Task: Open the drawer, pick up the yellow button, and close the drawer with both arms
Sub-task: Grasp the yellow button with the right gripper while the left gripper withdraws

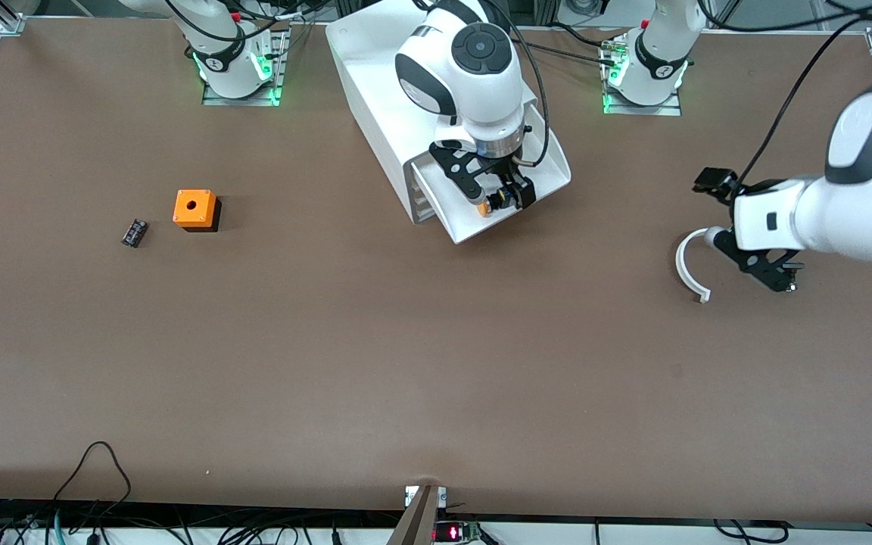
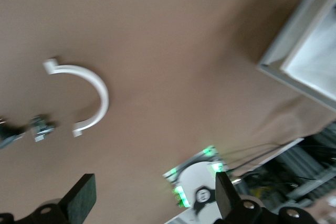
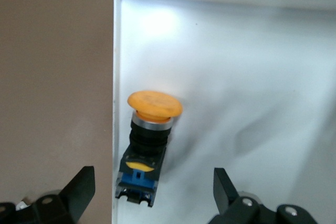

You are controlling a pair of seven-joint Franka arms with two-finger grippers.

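The white drawer (image 1: 549, 170) is pulled out of its white cabinet (image 1: 375, 83). The button (image 1: 490, 203) lies on its side in the drawer against a side wall, orange cap and black-and-blue body clear in the right wrist view (image 3: 149, 140). My right gripper (image 1: 500, 198) hangs open just over the button, its fingers apart on either side of the body (image 3: 152, 184) without touching it. My left gripper (image 1: 784, 276) is open and empty (image 2: 153, 192), high over the table toward the left arm's end.
A white curved piece (image 1: 684, 265) lies on the table beside the left gripper and shows in the left wrist view (image 2: 97, 90). An orange cube with a hole (image 1: 194, 209) and a small flat black part (image 1: 134, 232) lie toward the right arm's end.
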